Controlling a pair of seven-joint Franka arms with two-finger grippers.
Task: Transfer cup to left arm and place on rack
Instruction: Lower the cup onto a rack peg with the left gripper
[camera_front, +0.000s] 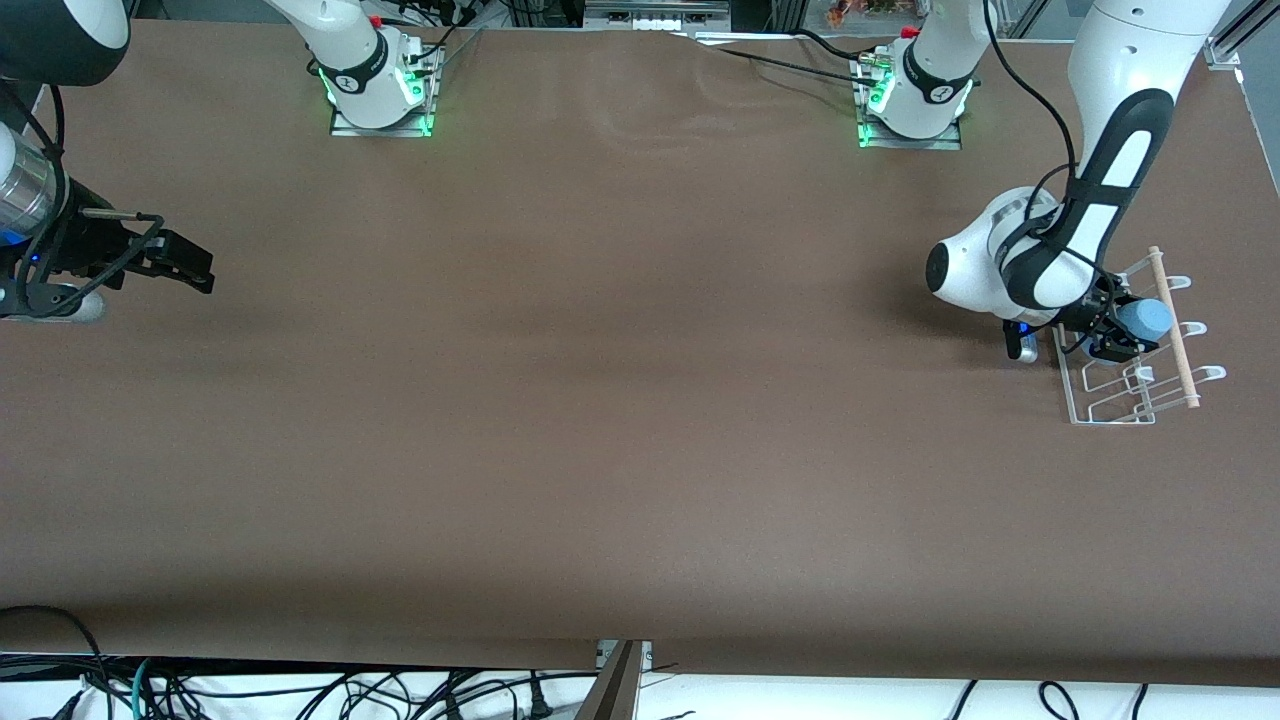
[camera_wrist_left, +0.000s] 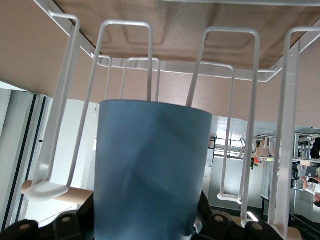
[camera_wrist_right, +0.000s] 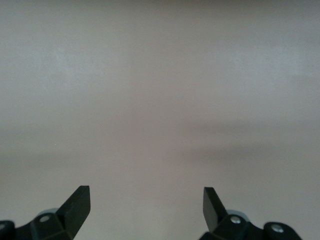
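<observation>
The left gripper (camera_front: 1122, 335) is mostly hidden by its own wrist in the front view; it grips the smooth light-blue cup (camera_front: 1146, 319), upside down among the wire loops of the rack (camera_front: 1135, 395). Whether cup touches wire is unclear. Over bare table (camera_front: 600, 400), the waiting right gripper (camera_front: 185, 268) spreads its fingers (camera_wrist_right: 77, 205) wide.

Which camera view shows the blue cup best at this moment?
The left wrist view: the cup fills the middle there, held in the left gripper among the rack loops. The front view shows it only small, over the rack. The right wrist view shows no cup, only the open right gripper.
</observation>
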